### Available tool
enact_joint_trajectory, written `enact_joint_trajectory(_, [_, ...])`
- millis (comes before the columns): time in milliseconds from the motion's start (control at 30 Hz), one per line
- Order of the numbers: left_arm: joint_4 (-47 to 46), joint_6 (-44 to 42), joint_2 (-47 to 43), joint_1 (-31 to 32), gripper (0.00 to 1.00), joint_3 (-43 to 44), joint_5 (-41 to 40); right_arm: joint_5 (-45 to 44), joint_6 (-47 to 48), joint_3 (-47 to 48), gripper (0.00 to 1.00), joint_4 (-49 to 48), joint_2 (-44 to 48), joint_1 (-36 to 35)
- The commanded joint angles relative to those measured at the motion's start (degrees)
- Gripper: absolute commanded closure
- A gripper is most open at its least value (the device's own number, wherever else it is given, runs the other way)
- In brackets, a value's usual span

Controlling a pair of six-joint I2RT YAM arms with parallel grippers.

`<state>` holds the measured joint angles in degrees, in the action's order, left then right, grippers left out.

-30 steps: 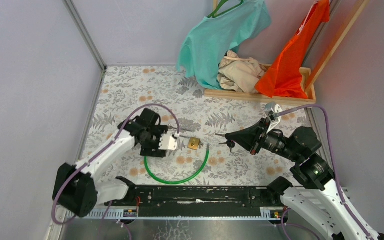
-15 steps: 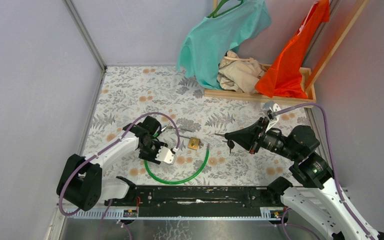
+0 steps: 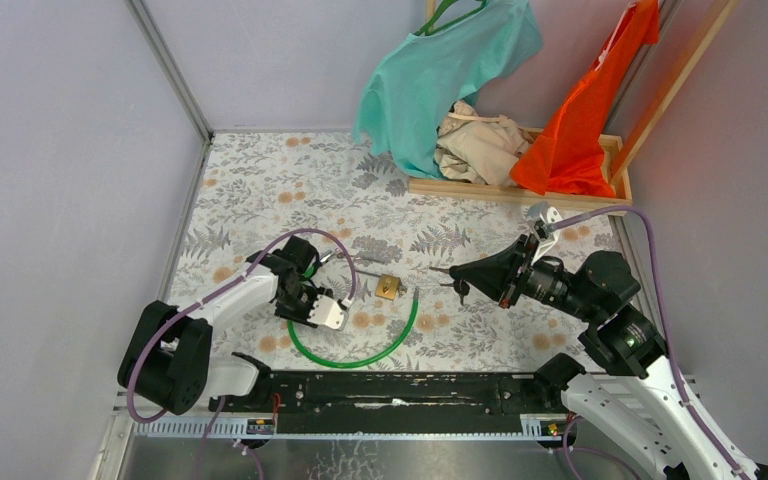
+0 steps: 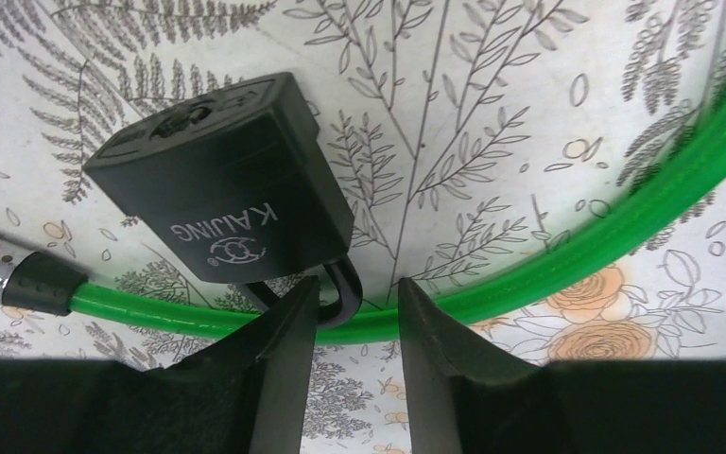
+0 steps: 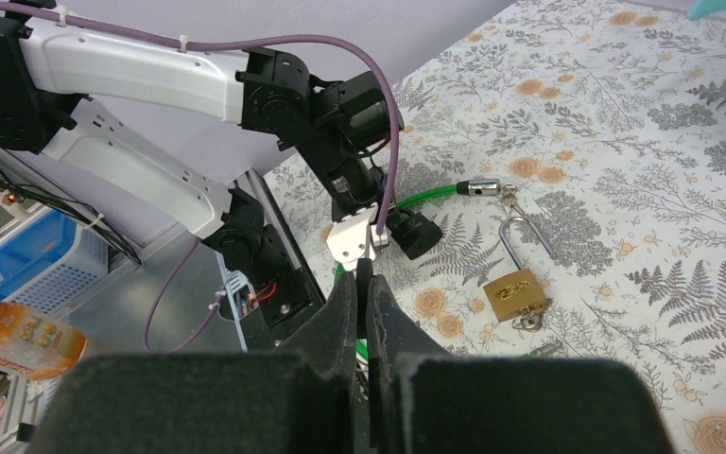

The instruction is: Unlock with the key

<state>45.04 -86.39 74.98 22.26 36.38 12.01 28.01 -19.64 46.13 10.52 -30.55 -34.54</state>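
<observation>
My left end effector (image 4: 356, 293) straddles the thin steel shackle (image 4: 336, 295) of the black padlock (image 4: 222, 194). Its fingers are narrowed, with a gap on one side, so it is not clamped. The lock lies on the floral desk (image 3: 260, 180), and its shackle appears hooked over the glossy green cable (image 4: 567, 246). I judge the blocky matte body dense and rigid, best gripped across its flat faces. Further right lies a brass padlock (image 5: 513, 291), shackle sprung. My right end effector (image 5: 363, 274) is pressed together, seemingly pinching the key (image 3: 459, 291).
</observation>
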Motion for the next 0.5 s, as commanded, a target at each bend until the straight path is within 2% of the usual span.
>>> enact_joint_trajectory(0, [-4.4, -1.7, 1.3, -1.2, 0.59, -0.8, -1.6, 0.3, -0.6, 3.2, 1.0, -1.5, 0.4, 0.1])
enact_joint_trajectory(133, [-4.1, -1.5, 1.0, -1.2, 0.69, -0.1, -0.7, 0.0, -0.2, 3.8, 1.0, -0.7, 0.7, 0.2])
enact_joint_trajectory(233, [-4.1, -1.2, -1.3, -1.1, 0.84, 0.3, -0.1, 0.0, -0.2, 3.9, 1.0, -0.7, 0.6, 0.2])
enact_joint_trajectory(300, [-3.4, 0.9, -3.4, -0.8, 0.91, 1.6, 0.9, 0.3, -0.2, 4.1, 1.0, -0.8, 0.3, 0.2])
enact_joint_trajectory(467, [3.2, 4.0, -9.0, 1.6, 0.93, 5.1, 3.1, 0.8, -0.4, 4.2, 1.0, -1.2, -0.2, 0.2])
